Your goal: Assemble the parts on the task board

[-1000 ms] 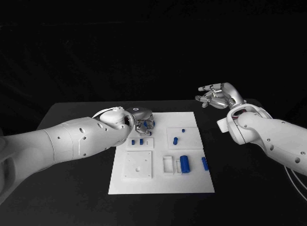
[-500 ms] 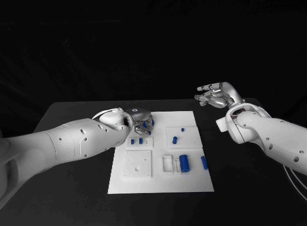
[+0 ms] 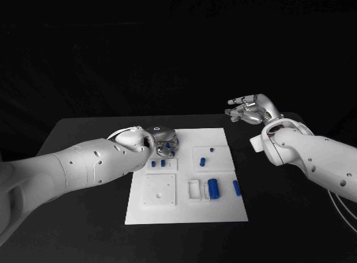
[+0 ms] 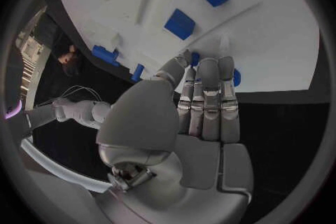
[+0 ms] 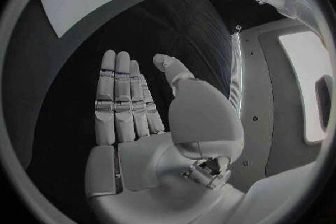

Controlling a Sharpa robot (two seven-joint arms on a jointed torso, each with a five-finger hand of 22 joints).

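The task board (image 3: 186,175) lies mid-table, blue parts (image 3: 213,189) scattered on it. The left hand (image 3: 164,139) reaches over its far left corner, fingertips (image 4: 207,67) pinching a small blue part (image 4: 234,77). Right of the board, the right hand (image 3: 249,109) hangs raised, fingers straight, holding nothing.

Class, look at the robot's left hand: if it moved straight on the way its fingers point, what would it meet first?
Most likely the small blue part right at the left hand's fingertips, with the white task board just beyond; whether they already touch is unclear.
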